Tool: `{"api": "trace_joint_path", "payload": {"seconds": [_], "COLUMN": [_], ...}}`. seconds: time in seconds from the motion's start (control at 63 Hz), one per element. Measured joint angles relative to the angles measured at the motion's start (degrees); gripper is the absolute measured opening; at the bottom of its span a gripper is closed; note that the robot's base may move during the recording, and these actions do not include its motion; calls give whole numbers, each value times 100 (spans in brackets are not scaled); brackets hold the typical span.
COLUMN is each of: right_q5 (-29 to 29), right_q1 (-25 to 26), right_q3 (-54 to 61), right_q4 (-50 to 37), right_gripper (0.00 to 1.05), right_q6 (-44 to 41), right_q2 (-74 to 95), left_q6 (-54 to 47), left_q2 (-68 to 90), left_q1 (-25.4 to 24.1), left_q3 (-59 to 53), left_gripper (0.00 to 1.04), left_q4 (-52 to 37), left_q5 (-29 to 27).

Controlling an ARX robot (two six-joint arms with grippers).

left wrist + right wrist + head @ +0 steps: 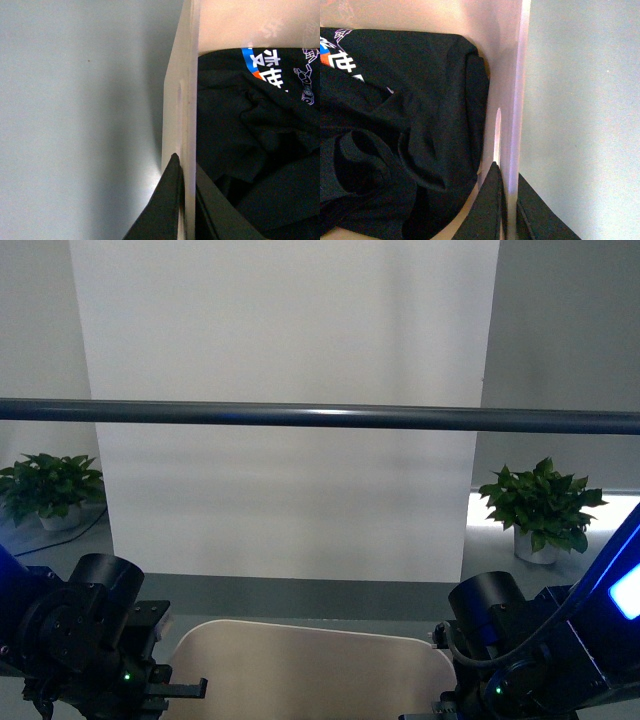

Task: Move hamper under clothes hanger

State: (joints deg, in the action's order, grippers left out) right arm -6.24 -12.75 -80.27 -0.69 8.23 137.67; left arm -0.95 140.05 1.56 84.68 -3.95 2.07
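Hamper (310,670) walls in tight pinch of L gripper (189,205) & R gripper (510,205)

**Bare test room staged as a laundry corner**

A plain white panel (285,340) stands between grey walls (560,330), one potted plant (48,488) at its left, a second plant (540,505) at its right, on a smooth grey floor (75,125). A rack bar (320,416) crosses in front, and a hamper (310,670) holds black clothes (250,150)

The beige hamper (310,670), upright and holding dark clothes (250,150), shows below the dark grey horizontal bar of the clothes hanger (320,416).
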Motion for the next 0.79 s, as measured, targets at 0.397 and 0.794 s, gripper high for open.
{"api": "trace_joint_path", "payload": {"seconds": [0.397,0.794], "right_q5": [7,2], "right_q1": [-24,-9], "right_q3": [0,0], "right_q4": [0,0], "right_gripper": [3,3], "right_q6": [0,0], "right_q2": [0,0], "left_q6": [0,0], "left_q2": [0,0], "left_q1": [-26,-7], "left_q3": [0,0], "left_gripper": [4,4], "left_q4": [0,0], "left_q5": [-4,2]}}
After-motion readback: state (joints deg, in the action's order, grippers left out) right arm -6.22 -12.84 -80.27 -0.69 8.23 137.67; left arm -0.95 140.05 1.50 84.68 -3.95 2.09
